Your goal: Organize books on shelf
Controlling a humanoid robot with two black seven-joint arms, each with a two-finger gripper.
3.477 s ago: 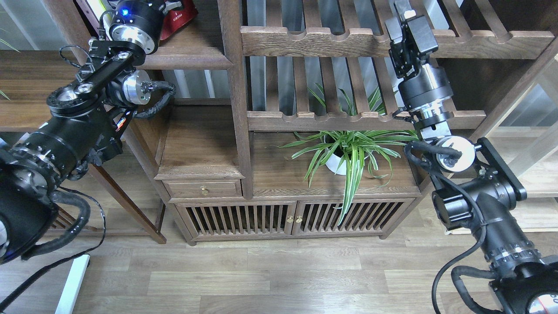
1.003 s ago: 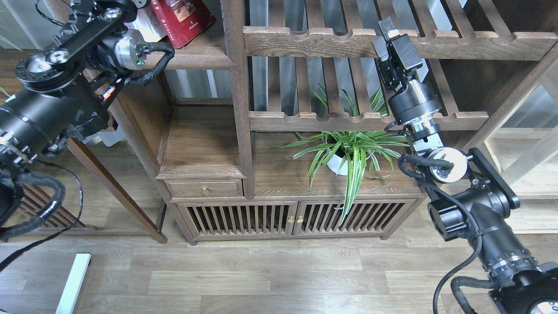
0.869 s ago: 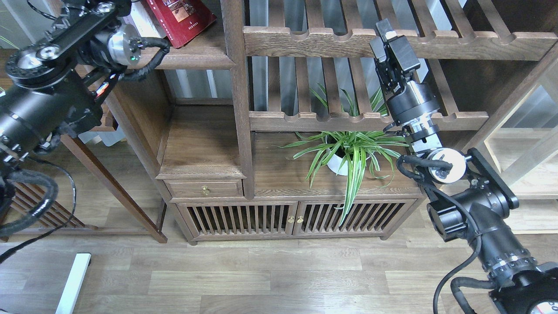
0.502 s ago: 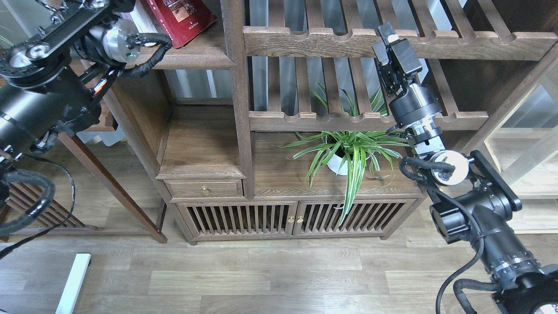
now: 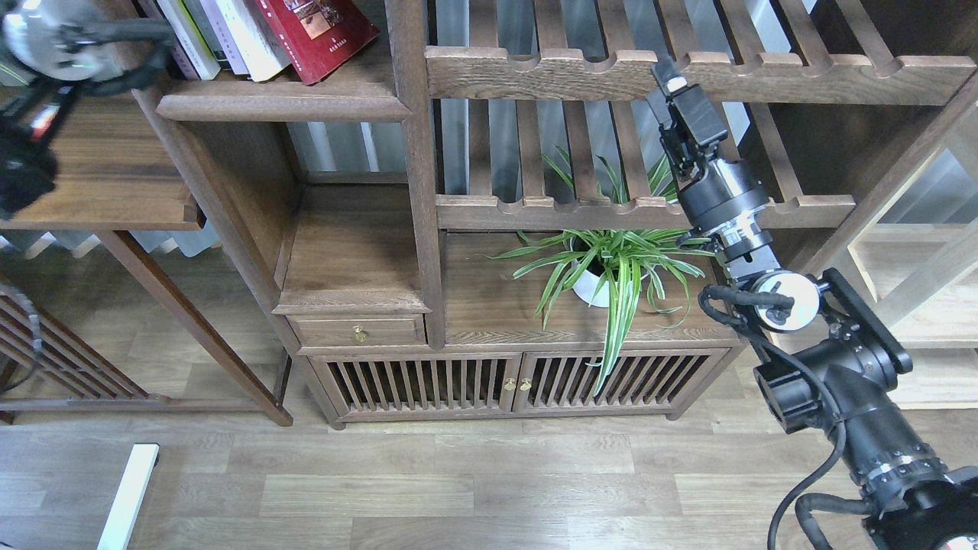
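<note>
Several books stand leaning at the top left on the solid dark-brown shelf point(image 5: 283, 103). The dark red book point(image 5: 317, 34) with a picture on its cover leans at the right end. Slim white books point(image 5: 248, 38) and a green-spined one point(image 5: 187, 34) stand to its left. The tops of the books are cut off by the view's edge. Of my left arm point(image 5: 46, 42) only blurred joints show at the far upper left; its gripper is out of view. My right gripper point(image 5: 672, 84) points up at the upper slatted rail, empty as far as shows, its fingers not distinguishable.
Two slatted shelves with scalloped rails point(image 5: 581, 72) fill the middle and right. A potted spider plant point(image 5: 603, 267) stands on the low cabinet point(image 5: 428, 382) below. A small drawer point(image 5: 359, 332) sits at the cabinet's left. A wooden side table point(image 5: 99, 183) is on the left.
My left arm has pulled back from the shelf to the far upper left, uncovering the row of books. My right arm has barely shifted.
</note>
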